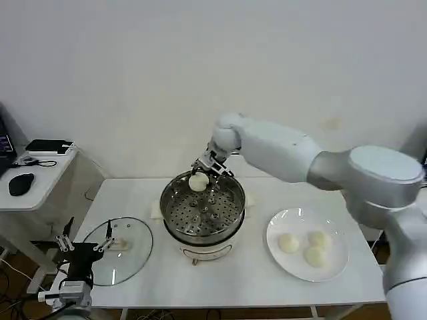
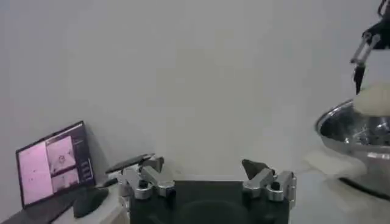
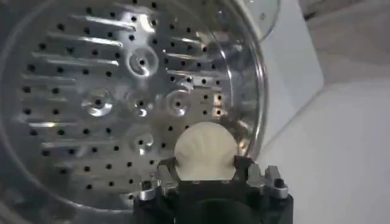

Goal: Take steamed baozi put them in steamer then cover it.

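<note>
Surface (image 1: 267,280): white, carrying all the task's things; a side desk with a laptop (image 2: 53,163) stands to its far left.
Right arm: reaches from the right across to the far rim of the steamer.
Steamer (image 1: 175,227): steel pot on a white base, centre of the surface; its perforated tray (image 3: 85,85) is bare, with no bun lying on it yet.
Cover (image 1: 137,250): glass lid lying flat on the surface at near left, well apart from the steamer, its pale handle up.
Plate (image 1: 333,260): white, right of the steamer, holding three buns (image 1: 305,248) close together.
Right gripper (image 1: 205,172): clamped on the fourth bun (image 1: 198,181), one finger at each side; it hangs over the far part of the tray, just inside the rim.
Left gripper (image 1: 85,245): idle at near left, over the left edge of the cover; fingers spread apart and holding nothing.
Step in hand: judged to be placing the first of four buns into the steamer.
Next move: likely lower the bun to the tray and part the fingers without dragging it; leave room for three more. Cover goes on last.
Risk: soft bun may dent under the clamp or stick to a finger on release.
Writing: none legible; laptop screen content too small to read.
</note>
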Available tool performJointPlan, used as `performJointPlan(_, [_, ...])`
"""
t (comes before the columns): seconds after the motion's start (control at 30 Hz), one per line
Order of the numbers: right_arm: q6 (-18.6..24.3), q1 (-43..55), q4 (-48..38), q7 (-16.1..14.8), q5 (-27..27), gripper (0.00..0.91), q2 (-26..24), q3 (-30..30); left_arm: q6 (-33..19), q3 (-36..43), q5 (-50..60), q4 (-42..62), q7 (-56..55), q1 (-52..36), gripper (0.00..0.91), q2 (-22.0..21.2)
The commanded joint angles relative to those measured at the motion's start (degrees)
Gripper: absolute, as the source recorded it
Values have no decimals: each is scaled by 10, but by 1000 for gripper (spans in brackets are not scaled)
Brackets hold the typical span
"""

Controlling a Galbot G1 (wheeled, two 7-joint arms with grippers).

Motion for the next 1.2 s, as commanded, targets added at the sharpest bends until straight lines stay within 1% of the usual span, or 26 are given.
performJointPlan(0.03, [69,-29,-87,12,-77,665,47,14,-1,-1,0,1,0,0,907,-1])
performJointPlan(0.13, [78,-29,-92,15,-89,665,48,18,-1,0,0,3,0,-1,907,-1])
performJointPlan(0.4, [82,-31,-79,16,-79,665,44,14,-1,1,0,2,0,-3,907,2])
performJointPlan(0.63, [87,-32,-68,17,-87,685,42,9,-1,1,0,1,0,-3,907,1])
performJointPlan(0.67, [88,-31,-68,17,-86,816,42,9,-1,1,0,1,0,-2,907,1])
performJointPlan(0.7, [89,-30,-67,18,-85,887,41,9,-1,1,0,0,0,-2,907,0])
performJointPlan(0.73, [90,-29,-66,21,-83,907,40,9,-1,1,0,-1,0,-2,907,0])
performJointPlan(0.8, [94,-26,-61,26,-80,907,38,9,-1,1,0,-2,0,-1,907,0])
performJointPlan(0.87, [92,-17,-41,25,-63,907,27,8,-1,1,0,-2,0,0,907,-1])
performJointPlan(0.97, [70,1,10,15,-26,907,1,-2,-1,2,1,-2,0,0,907,-1])
performJointPlan(1.0, [62,13,25,11,-15,907,-17,-6,-1,3,1,-1,0,-1,907,-1])
performJointPlan(1.03, [50,25,58,8,4,907,-32,-11,-1,6,2,0,0,-1,907,-1])
performJointPlan(1.2, [22,82,139,6,42,907,-97,-36,-1,14,2,-1,0,-4,907,-2])
